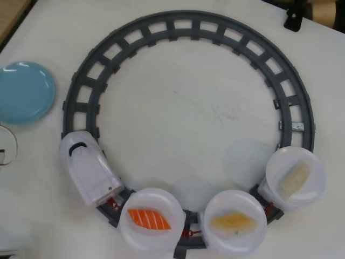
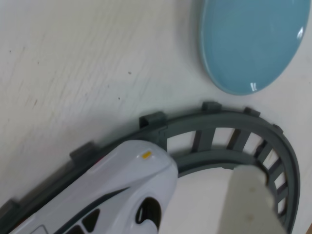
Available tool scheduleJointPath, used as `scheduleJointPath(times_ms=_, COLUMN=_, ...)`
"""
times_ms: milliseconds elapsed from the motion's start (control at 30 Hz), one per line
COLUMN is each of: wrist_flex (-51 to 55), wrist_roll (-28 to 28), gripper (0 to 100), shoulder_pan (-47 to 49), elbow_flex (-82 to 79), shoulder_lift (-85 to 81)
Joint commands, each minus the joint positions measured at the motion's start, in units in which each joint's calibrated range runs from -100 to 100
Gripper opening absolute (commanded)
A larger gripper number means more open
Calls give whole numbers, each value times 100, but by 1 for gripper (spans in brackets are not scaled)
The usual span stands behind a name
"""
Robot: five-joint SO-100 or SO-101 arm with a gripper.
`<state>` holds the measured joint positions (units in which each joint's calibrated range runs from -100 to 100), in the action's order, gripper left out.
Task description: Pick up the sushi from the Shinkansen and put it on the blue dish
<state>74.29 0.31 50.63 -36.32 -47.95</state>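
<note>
The orange, white-striped sushi (image 1: 149, 218) lies on the first white plate (image 1: 152, 237) behind the white Shinkansen (image 1: 89, 167), at the bottom left of the grey track in the overhead view. The blue dish (image 1: 24, 91) sits empty at the left edge, outside the track. In the wrist view the Shinkansen's nose (image 2: 122, 190) is at the bottom and the blue dish (image 2: 248, 44) at the top right. Only one pale finger (image 2: 251, 195) of my gripper shows, at the bottom right, above the track. The gripper is out of the overhead view. The sushi is out of the wrist view.
The grey circular track (image 1: 188, 24) fills the table's middle. Two more white plates ride behind, one with a yellow-orange piece (image 1: 233, 221) and one with a pale cream piece (image 1: 294, 178). A black object (image 1: 295, 16) sits at the top right, and a ring-shaped thing (image 1: 6, 145) at the left edge.
</note>
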Motion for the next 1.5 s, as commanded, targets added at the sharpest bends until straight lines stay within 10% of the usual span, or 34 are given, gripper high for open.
scheduleJointPath(times_ms=0, wrist_flex=194, wrist_roll=110, gripper=20, shoulder_pan=-961, elbow_flex=43, shoulder_lift=-103)
scheduleJointPath(times_ms=1467, wrist_flex=2487, wrist_roll=-235, gripper=20, shoulder_pan=-3611, elbow_flex=4137, shoulder_lift=3174)
